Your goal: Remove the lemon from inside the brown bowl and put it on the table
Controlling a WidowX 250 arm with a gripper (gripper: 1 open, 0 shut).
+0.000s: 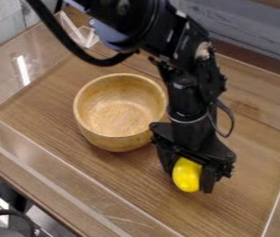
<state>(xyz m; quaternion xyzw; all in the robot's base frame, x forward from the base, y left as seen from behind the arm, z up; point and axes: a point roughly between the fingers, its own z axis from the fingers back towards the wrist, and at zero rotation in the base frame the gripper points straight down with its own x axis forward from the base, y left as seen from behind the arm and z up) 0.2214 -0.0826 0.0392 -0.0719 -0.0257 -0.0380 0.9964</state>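
Note:
The lemon (186,175) is a small bright yellow oval held between the fingers of my black gripper (188,176), low over the table (81,176) to the right of the brown bowl (120,111). The gripper is shut on the lemon. I cannot tell whether the lemon touches the table top. The bowl is a round tan wooden bowl, empty inside, standing left of the gripper. The black arm (186,65) reaches down from the upper left over the bowl's right rim.
Clear acrylic walls (13,56) stand along the table's edges. A dark cable (69,51) loops from the arm above the bowl. The table's front edge runs along the lower left.

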